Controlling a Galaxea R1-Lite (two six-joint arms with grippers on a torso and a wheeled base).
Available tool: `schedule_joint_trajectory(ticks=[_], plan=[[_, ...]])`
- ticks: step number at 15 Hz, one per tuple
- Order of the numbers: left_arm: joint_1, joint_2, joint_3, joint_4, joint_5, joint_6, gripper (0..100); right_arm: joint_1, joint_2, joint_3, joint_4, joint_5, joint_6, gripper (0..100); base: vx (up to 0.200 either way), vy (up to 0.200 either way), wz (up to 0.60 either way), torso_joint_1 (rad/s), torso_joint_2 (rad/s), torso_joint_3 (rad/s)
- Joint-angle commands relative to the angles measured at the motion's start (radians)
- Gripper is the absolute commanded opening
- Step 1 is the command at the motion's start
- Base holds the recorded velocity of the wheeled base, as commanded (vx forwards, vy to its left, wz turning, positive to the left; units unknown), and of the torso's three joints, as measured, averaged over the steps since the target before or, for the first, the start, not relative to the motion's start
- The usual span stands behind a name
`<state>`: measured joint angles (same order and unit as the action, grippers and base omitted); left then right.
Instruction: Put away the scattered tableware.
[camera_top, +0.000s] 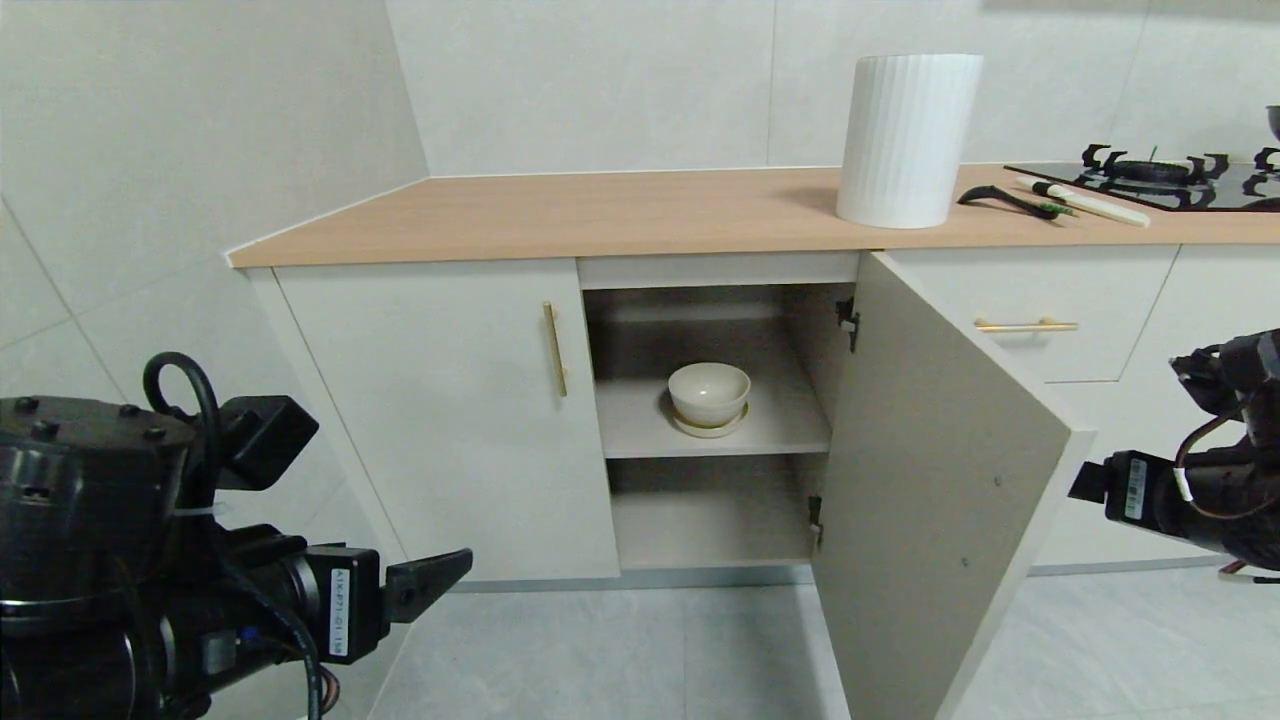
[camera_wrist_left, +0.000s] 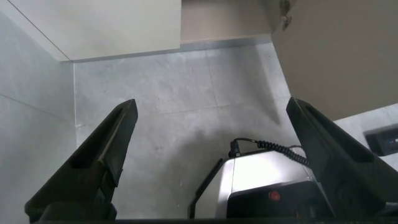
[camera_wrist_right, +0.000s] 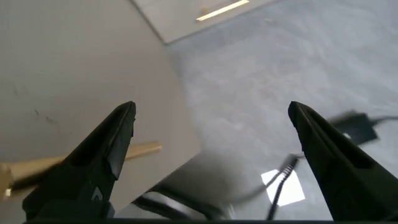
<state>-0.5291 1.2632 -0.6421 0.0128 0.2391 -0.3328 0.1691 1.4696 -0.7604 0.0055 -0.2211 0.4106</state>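
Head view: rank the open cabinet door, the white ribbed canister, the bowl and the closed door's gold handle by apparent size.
1. Open door: swung toward the camera, which makes it look bigger.
2. Canister
3. Bowl
4. Handle: about as long as the bowl is wide, but far thinner.

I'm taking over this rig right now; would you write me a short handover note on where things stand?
Left gripper: open, empty, low over the floor.
Right gripper: open, empty, close to the open cabinet door.
The bowl sits on a plate on the cabinet's upper shelf.
A dark utensil and a pale-handled utensil lie on the counter between the white jar and the stove.
Done: bowl and plate stored.
Left: probably shutting the door.
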Motion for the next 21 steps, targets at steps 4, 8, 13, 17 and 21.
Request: schedule_joint_trajectory(ticks=[4,8,13,17,21], plan=[[0.001,-0.002,-0.005,0.0,0.0,0.0,100,0.145,0.04,0.038,-0.07,0.0,0.093,100,0.0,0.0,0.0,0.0,0.0,0.0],[0.001,-0.005,-0.005,-0.005,0.002,0.0,100,0.216,0.103,0.029,-0.099,0.006,0.108,100,0.0,0.0,0.0,0.0,0.0,0.0],[0.009,-0.004,-0.004,-0.013,0.006,0.001,100,0.263,0.225,-0.037,-0.216,0.04,0.08,100,0.0,0.0,0.0,0.0,0.0,0.0],[0.011,-0.002,-0.004,-0.014,0.009,0.003,100,0.267,0.271,-0.14,-0.213,0.127,0.017,100,0.0,0.0,0.0,0.0,0.0,0.0],[0.026,-0.001,-0.002,-0.042,0.032,0.004,100,0.285,0.341,-0.208,-0.22,0.147,0.017,100,0.0,0.0,0.0,0.0,0.0,0.0]])
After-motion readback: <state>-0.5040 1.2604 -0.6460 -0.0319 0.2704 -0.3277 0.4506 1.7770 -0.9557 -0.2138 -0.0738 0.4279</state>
